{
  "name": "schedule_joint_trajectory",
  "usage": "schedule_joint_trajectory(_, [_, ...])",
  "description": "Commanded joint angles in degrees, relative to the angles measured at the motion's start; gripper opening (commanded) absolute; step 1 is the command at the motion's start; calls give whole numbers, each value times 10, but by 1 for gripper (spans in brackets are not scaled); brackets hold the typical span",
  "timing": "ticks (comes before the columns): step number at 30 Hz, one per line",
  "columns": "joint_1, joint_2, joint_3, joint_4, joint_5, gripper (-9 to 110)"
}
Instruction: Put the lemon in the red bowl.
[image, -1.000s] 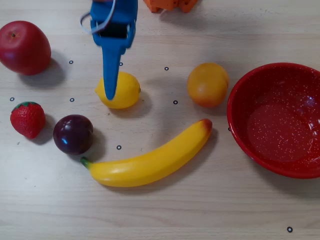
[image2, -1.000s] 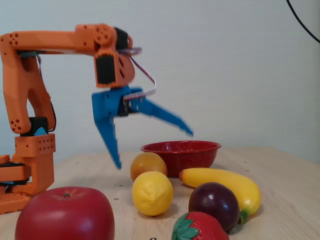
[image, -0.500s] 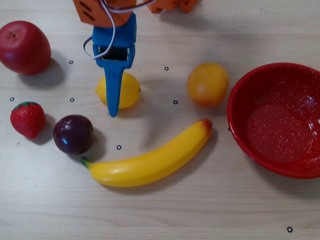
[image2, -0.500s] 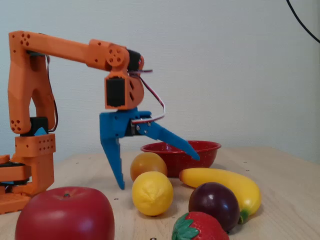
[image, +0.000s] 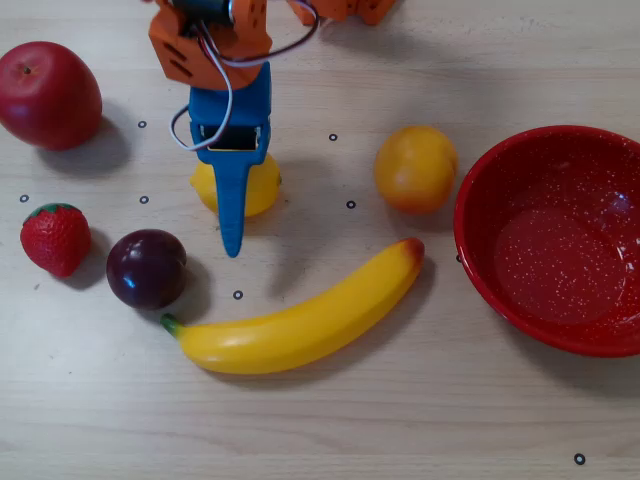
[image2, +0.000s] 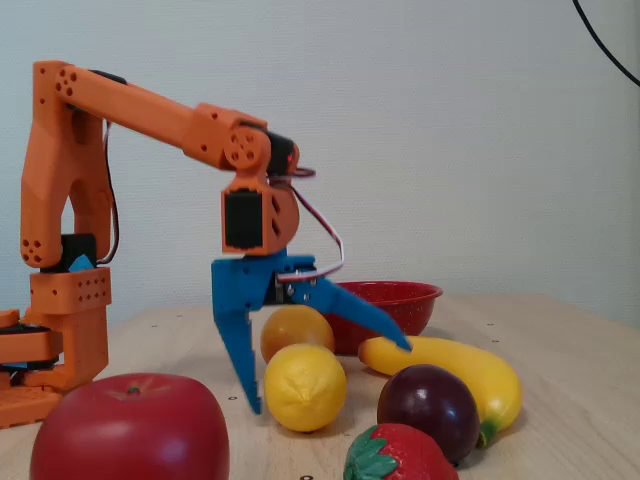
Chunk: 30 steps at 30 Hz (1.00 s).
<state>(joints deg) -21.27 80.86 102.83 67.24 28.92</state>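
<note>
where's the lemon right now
In the overhead view the lemon lies left of centre on the table, under the open gripper, with the orange to its right and the banana below it.

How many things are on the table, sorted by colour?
Red: 3 – apple, strawberry, red bowl
Yellow: 2 – lemon, banana
Orange: 1 – orange
Purple: 1 – plum
Total: 7
</note>
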Motion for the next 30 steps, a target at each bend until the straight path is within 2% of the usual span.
schedule_joint_trajectory(1, [-3, 23, -28, -18, 18, 59])
schedule_joint_trajectory(30, [-4, 11, -28, -25, 5, 50])
